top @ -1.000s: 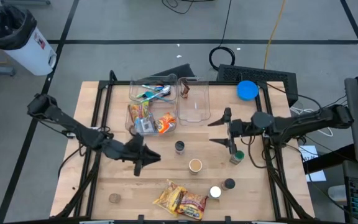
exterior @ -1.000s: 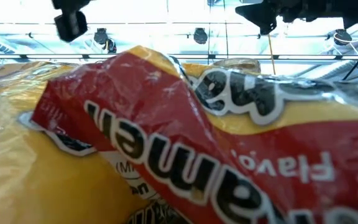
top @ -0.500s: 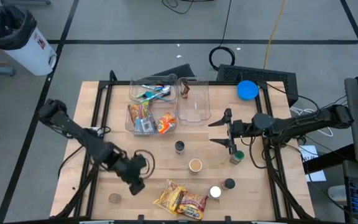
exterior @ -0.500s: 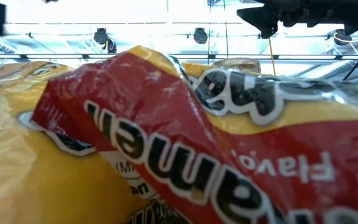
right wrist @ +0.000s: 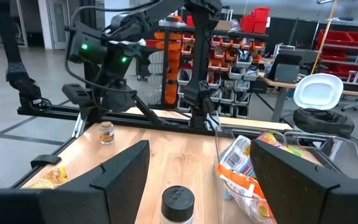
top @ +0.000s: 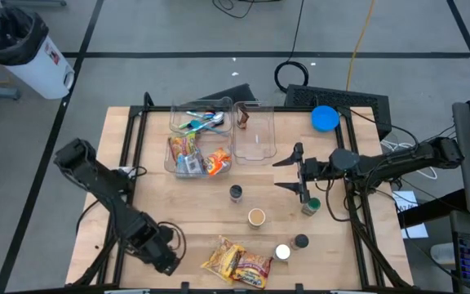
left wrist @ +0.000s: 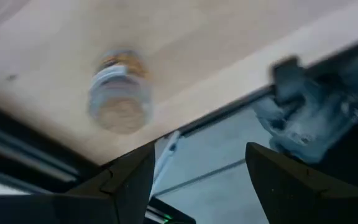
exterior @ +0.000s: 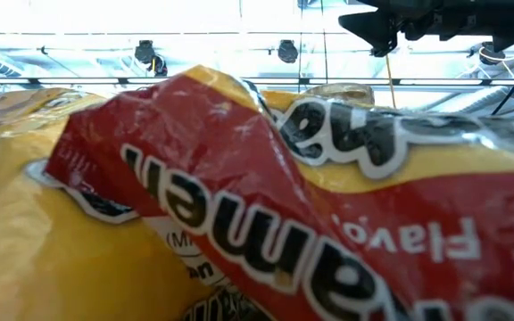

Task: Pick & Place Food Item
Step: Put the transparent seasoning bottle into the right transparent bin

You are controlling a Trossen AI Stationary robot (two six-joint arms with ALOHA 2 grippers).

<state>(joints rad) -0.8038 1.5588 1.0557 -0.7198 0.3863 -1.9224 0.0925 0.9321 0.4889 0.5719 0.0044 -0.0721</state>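
Yellow and red ramen packets [top: 237,263] lie near the table's near edge and fill the low view [exterior: 257,205]. My left gripper [top: 166,261] stands open just left of them, slanting down. Beyond its left finger in the left wrist view a small tan-lidded jar [left wrist: 120,93] stands on the wood by the table's edge, untouched. My right gripper [top: 288,173] hovers open and level over the table's right half, holding nothing. In the right wrist view [right wrist: 197,180] a dark-lidded jar [right wrist: 178,202] stands ahead of it.
Two clear bins stand at the back: one [top: 201,139] holds snack packets and utensils, the other [top: 254,131] a small brown item. Several small jars [top: 256,216] stand mid-table. A blue lid [top: 325,118] lies back right. Bare wood lies on the left.
My left gripper has swung from the middle of the table toward the near edge and sunk, rolling its wrist as it went. It now stands low beside the ramen packets, over the small jar. My right gripper has kept still.
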